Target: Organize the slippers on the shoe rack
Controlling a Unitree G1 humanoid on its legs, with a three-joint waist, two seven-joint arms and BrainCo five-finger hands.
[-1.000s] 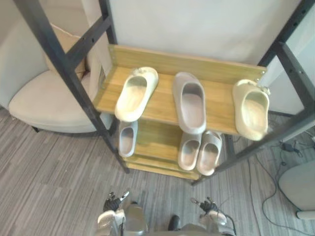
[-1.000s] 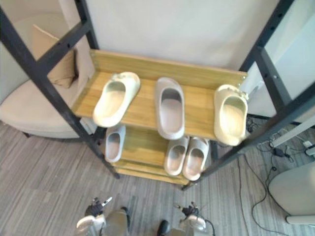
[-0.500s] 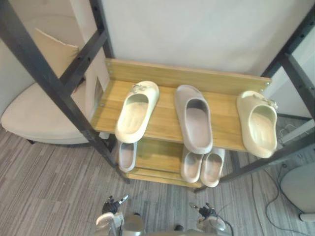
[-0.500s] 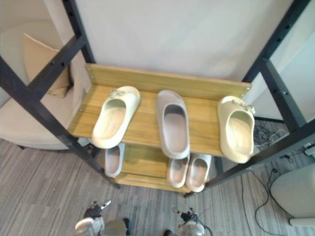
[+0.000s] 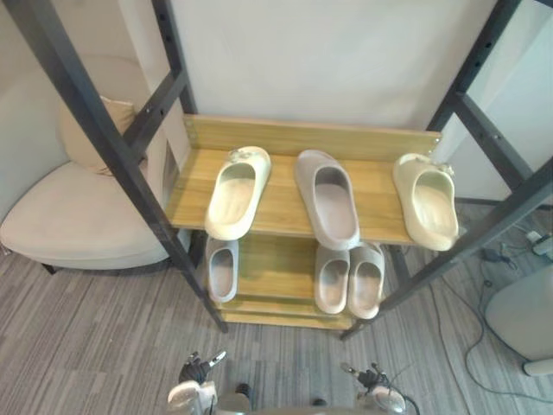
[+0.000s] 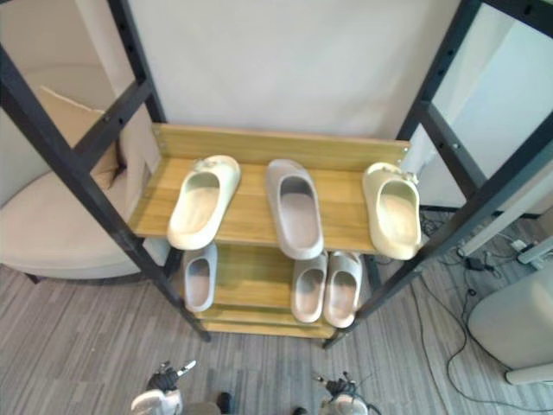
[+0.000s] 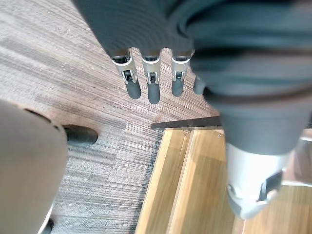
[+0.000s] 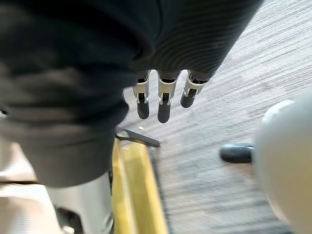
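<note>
The shoe rack's upper wooden shelf (image 5: 278,201) carries three slippers, toes toward the wall: a cream slipper (image 5: 234,191) on the left, a grey slipper (image 5: 327,199) in the middle, and a second cream slipper (image 5: 426,201) at the right end. On the lower shelf (image 5: 275,270) a single grey slipper (image 5: 222,269) lies at the left, and a grey pair (image 5: 348,278) lies side by side at the right. My left hand (image 5: 196,374) and right hand (image 5: 373,381) hang low over the floor in front of the rack. Each is open with straight fingers (image 7: 152,84) (image 8: 164,99) and holds nothing.
Black metal posts (image 5: 130,164) slant across the rack's front on both sides. A beige armchair (image 5: 78,216) with a cushion stands to the left. At the right, cables (image 5: 510,259) lie on the striped floor beside a pale rounded object (image 5: 523,316).
The whole picture has shifted as the camera moved, and the rack now looks farther off. The slippers have kept their places and both hands stay low and open.
</note>
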